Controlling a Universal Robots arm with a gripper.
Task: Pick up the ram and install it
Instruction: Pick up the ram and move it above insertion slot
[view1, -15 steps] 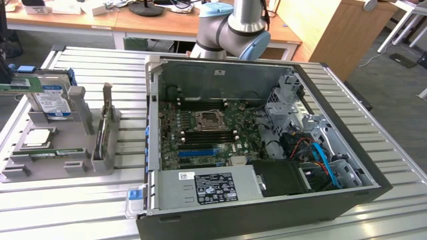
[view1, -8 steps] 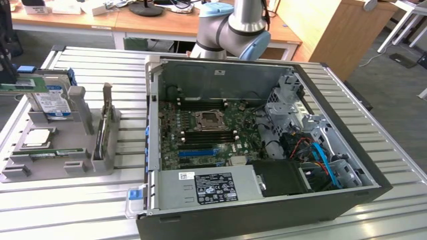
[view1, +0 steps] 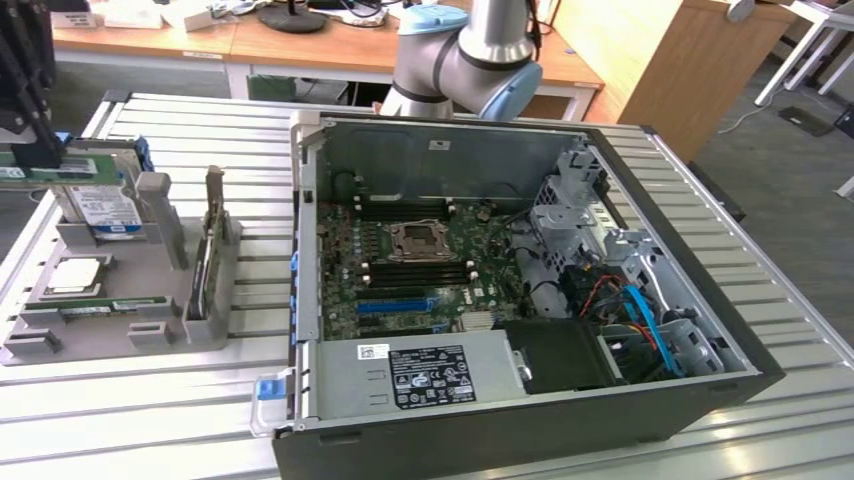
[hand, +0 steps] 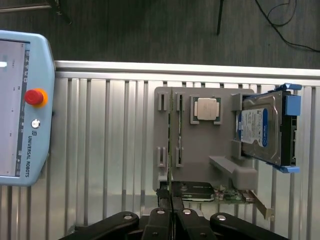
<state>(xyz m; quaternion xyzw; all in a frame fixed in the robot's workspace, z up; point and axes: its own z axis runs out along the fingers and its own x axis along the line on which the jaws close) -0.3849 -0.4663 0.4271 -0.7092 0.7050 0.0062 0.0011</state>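
Black gripper (view1: 44, 148), pointing downward, jaws pinching the thin green ram (view1: 83, 166), which is held level at the upper left of the exterior view. Beneath it are a blue-labelled metal hard drive (view1: 114, 215) and a grey moulded tray (view1: 200, 335). Beyond stands an open steel computer case (view1: 441, 150) on a slatted aluminium table (view1: 134, 420).

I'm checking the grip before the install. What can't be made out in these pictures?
- Exterior view: the gripper is cut off by the picture's left edge, so its hold on the ram is only partly visible.
- Wrist view: the ram is edge-on, so its label and chips are hidden.
- Exterior view: the slots are too small to tell whether they are free.
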